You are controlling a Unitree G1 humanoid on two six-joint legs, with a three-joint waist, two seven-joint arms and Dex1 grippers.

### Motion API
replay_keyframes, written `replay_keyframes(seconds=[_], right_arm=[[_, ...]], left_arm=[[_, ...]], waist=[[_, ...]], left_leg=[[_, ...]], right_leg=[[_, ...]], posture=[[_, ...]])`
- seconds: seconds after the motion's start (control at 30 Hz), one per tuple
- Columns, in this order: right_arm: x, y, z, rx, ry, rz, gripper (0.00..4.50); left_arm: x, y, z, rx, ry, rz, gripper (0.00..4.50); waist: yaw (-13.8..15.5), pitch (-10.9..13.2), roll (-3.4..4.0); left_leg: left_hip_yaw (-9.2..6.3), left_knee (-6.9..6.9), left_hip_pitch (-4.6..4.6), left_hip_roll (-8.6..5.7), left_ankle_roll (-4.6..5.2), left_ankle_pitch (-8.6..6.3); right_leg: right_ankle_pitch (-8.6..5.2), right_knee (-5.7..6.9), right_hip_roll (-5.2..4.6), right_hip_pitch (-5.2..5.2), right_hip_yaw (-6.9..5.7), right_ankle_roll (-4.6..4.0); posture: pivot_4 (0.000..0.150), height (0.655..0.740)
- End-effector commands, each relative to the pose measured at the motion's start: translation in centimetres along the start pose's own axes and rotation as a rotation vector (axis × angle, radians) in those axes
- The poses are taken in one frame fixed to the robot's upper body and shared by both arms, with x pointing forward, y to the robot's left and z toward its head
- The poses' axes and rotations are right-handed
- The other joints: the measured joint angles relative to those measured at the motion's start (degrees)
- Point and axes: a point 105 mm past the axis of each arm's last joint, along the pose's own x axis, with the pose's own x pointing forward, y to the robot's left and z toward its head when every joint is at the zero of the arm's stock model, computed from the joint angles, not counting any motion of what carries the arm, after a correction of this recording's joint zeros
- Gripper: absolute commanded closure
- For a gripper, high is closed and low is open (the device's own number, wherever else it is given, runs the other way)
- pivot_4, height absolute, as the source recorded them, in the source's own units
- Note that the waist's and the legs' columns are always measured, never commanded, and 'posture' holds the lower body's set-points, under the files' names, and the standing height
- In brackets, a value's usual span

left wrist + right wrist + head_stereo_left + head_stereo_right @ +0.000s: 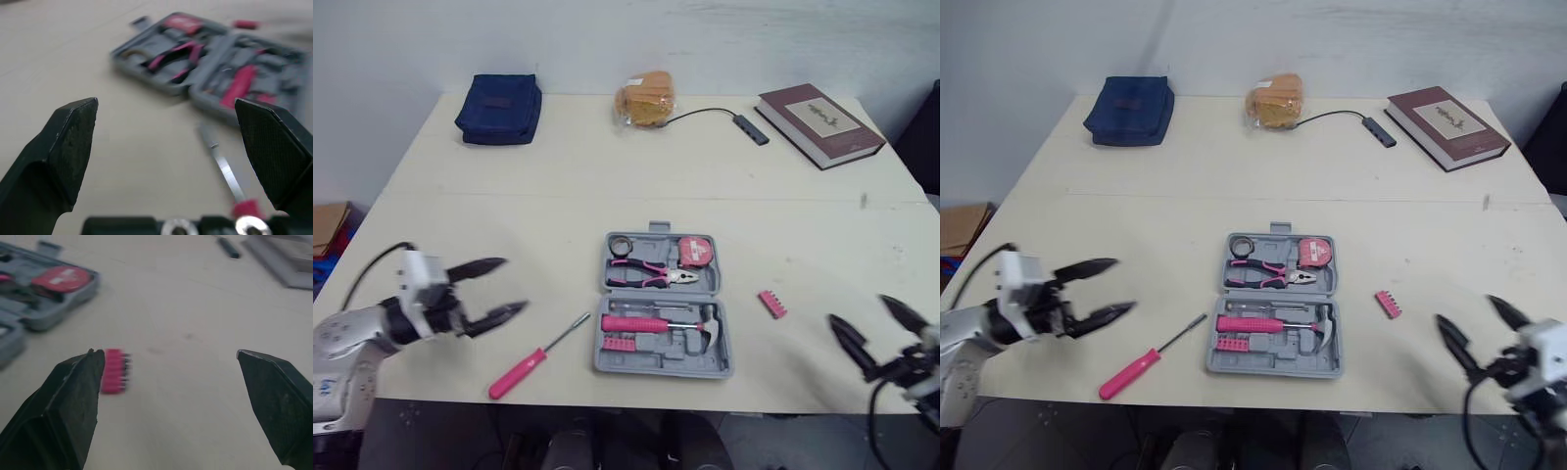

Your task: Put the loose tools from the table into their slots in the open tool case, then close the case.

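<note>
The left end effector [512, 284] and right end effector [858, 309] hover open, empty. Likely next: the left lowers onto the screwdriver [536, 358] just ahead.

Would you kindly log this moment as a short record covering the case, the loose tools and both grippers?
case: tool case open, flat on the table
loose tools: pink screwdriver left of the case; pink bit holder right of it
left gripper: open, empty, near the screwdriver
right gripper: open, empty, near the bit holder

Screwdriver [540, 355]: laid just ahead of left gripper [514, 284] jaws.
Tool case [663, 304]: set beyond it.
Bit strip [771, 304]: laid ahead of right gripper [858, 309] jaws.
</note>
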Motion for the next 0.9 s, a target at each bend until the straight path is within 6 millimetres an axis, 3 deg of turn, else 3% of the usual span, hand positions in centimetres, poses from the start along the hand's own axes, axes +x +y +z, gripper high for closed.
replay_keyframes(seconds=[0.03, 0.13, 0.43, 0.73, 0.83, 0.9], right_arm=[[1.2, 0.9, 0.1, 0.052, 0.075, 0.048, 0.00], [2.4, 1.5, -0.2, 0.060, 0.104, 0.100, 0.00], [4.8, -0.7, -3.5, 0.046, 0.247, 0.059, 0.00], [4.4, -1.1, -5.2, 0.053, 0.316, 0.072, 0.00], [4.5, -0.6, -5.6, 0.071, 0.316, 0.106, 0.79], [4.4, -0.5, -5.7, 0.081, 0.315, 0.116, 1.72]], left_arm=[[1.5, -1.7, 1.5, 0.037, 0.000, -0.153, 0.02], [2.7, -2.4, 2.3, 0.044, -0.021, -0.238, 0.02], [4.3, -4.0, 2.7, 0.052, -0.032, -0.353, 0.02], [3.9, -4.4, 1.8, 0.046, -0.012, -0.335, 0.02], [4.0, -5.0, 1.2, 0.027, -0.006, -0.343, 0.00], [4.1, -5.2, 1.2, 0.025, -0.014, -0.352, 0.00]], waist=[[0.1, 0.0, 0.00], [0.1, 0.0, -0.01], [0.0, 0.1, -0.10], [0.0, 0.0, -0.30], [0.0, -0.1, -0.36], [0.0, -0.1, -0.42]], left_leg=[[0.00, 0.00, 0.00, 0.01, 0.02, 0.02], [0.02, 0.00, -0.03, 0.00, 0.28, 0.17], [0.22, 0.01, -0.09, 0.01, 0.28, 0.19], [0.39, 0.11, -0.02, 0.06, 0.33, 0.20], [0.39, 0.10, -0.02, 0.06, 0.33, 0.19], [0.39, 0.10, -0.03, 0.08, 0.33, 0.19]], right_leg=[[0.00, 0.00, 0.02, 0.00, -0.01, 0.00], [-0.01, -0.02, 0.37, -0.04, -0.11, -0.01], [0.02, -0.06, 0.58, -0.16, -0.24, 0.05], [0.10, 0.00, 0.65, -0.21, 0.07, 0.14], [0.10, -0.02, 0.65, -0.21, 0.08, 0.14], [0.10, -0.03, 0.65, -0.21, 0.08, 0.13]], posture=[[0.150, 0.7400], [0.150, 0.7400], [0.150, 0.7400], [0.150, 0.7400], [0.150, 0.7400], [0.150, 0.7400]])
